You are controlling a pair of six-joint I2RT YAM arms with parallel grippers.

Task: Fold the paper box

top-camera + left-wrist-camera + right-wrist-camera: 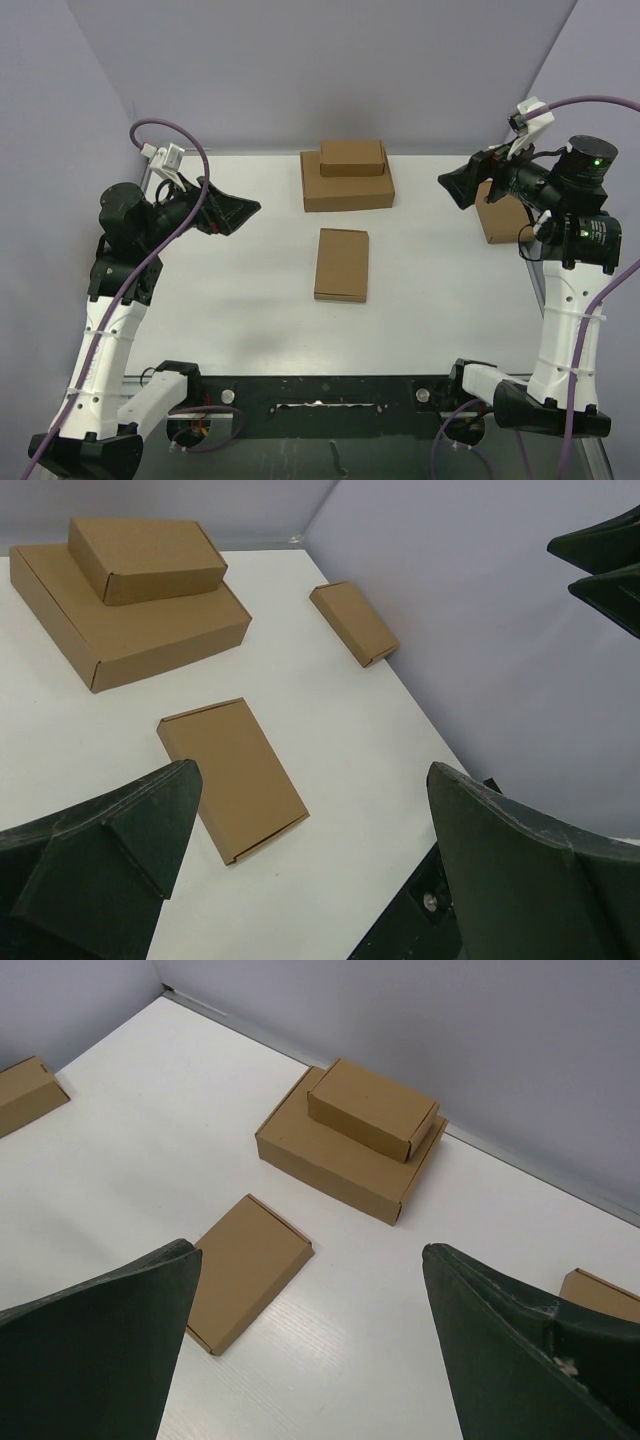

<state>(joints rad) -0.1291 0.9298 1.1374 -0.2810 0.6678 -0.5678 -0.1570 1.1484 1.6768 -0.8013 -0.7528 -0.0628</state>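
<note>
Largest in view: a white rectangular table (250,290), hemmed by pale lilac walls (300,60) at the back and both sides. Next, two black-and-white arms bolted at the near edge, left arm (110,330) and right arm (565,330), both raised and bent inward, purple cables (190,140) looped over each. Then a wide, flat brown cardboard box (347,190) toward the back of the table, near the middle. Stacked on top, touching it and set toward its far edge, a smaller plain brown cardboard box (351,157). In front of that stack and apart from it, at the centre of the table, the paper box (341,264): thin brown corrugated cardboard, a flat closed rectangle, long side running away from the arms, clear of both grippers. Off to the right, close to the side wall and partly hidden behind the right arm, a narrow brown cardboard box (497,222). At the left edge of the right wrist view, a cropped brown box (25,1090) near a wall. Smallest: the left gripper (240,210), jaws spread wide and holding nothing, hovering above the table left of the paper box; likewise the right gripper (452,188), jaws parted wide, empty, up in the air right of the stack.
</note>
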